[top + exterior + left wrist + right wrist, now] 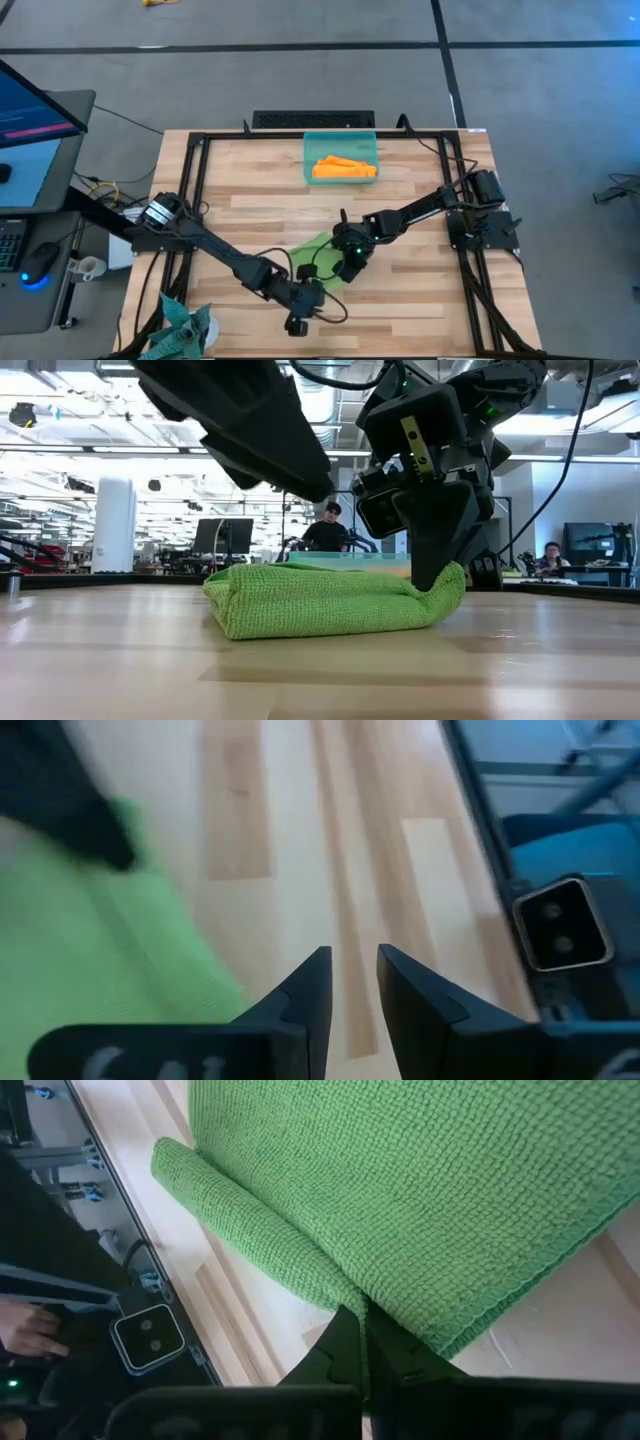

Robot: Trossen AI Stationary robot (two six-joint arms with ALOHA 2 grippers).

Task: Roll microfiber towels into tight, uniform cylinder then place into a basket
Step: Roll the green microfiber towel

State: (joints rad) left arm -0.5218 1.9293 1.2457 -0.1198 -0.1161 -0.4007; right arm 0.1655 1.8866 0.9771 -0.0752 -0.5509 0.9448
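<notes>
The lime green towel (318,250) lies on the table's near middle, one side rolled into a loose roll (240,1210), the rest flat (430,1190). My right gripper (362,1330) is shut on its edge; it also shows in the high view (347,262) and the low view (435,565). My left gripper (352,975) hovers slightly open and empty over bare wood beside the towel (90,950), near the table's near edge (298,320). The orange towel (343,168) lies rolled inside the teal basket (340,140) at the far middle. My right gripper pinches the green towel between its two fingers where the end of the roll meets the flat layer (350,1295), at the towel's edge. The fingers point down from above. That end of the towel (450,585) is raised a little; the rest lies on the table.
A dark teal-grey cloth (185,328) lies at the table's near left corner. Black frame rails (195,190) run along the left and right sides. Bare wood lies between the towel and the basket. People sit in the room beyond (328,530).
</notes>
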